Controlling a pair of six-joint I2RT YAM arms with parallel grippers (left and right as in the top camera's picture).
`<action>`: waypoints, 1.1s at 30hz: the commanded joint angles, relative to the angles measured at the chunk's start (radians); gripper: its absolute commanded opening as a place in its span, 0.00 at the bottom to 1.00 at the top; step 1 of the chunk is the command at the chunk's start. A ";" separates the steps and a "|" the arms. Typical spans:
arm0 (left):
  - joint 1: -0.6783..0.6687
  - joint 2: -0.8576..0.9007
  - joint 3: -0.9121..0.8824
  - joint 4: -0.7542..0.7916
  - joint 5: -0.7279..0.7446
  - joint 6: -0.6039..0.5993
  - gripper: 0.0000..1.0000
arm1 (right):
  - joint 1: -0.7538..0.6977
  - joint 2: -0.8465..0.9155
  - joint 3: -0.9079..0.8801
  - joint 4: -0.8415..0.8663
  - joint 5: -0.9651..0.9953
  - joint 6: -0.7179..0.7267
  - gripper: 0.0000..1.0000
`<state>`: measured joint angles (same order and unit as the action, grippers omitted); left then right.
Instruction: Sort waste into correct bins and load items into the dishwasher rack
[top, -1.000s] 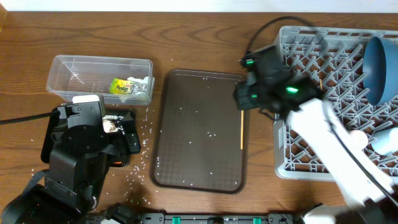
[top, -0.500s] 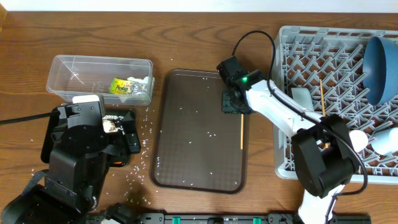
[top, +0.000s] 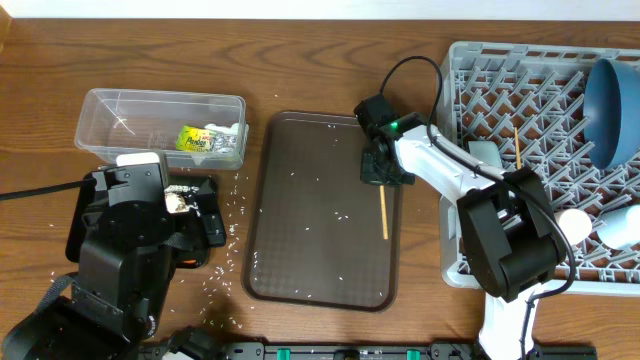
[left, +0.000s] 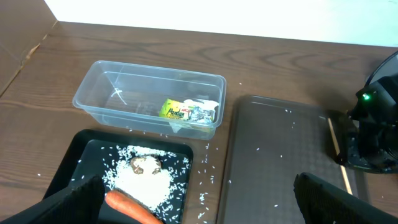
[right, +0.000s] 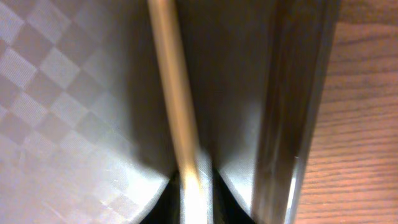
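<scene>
While my right gripper (top: 381, 179) is pinching the middle of the thin wooden chopstick (top: 384, 214) — light, stiff, slick — I am expecting it to pivot when lifted.

Brown serving tray (top: 300, 240) lay flat on wooden table (top: 310, 60), long side running front to back. White rice grains (top: 233, 208) lay scattered on tabletop left of it (few on tray surface too).
</scene>
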<state>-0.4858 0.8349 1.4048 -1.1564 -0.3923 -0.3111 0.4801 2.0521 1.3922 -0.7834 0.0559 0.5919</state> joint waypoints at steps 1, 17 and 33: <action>0.005 0.001 0.011 -0.003 -0.013 -0.005 0.98 | 0.002 0.016 -0.003 0.016 -0.032 -0.048 0.01; 0.005 0.001 0.011 -0.003 -0.013 -0.005 0.98 | -0.011 -0.435 0.085 -0.076 -0.076 -0.273 0.01; 0.005 0.001 0.011 -0.003 -0.013 -0.005 0.98 | -0.596 -0.557 0.085 -0.285 0.095 -0.600 0.01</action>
<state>-0.4858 0.8349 1.4048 -1.1568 -0.3923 -0.3111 -0.0601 1.4601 1.4837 -1.0679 0.1352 0.1162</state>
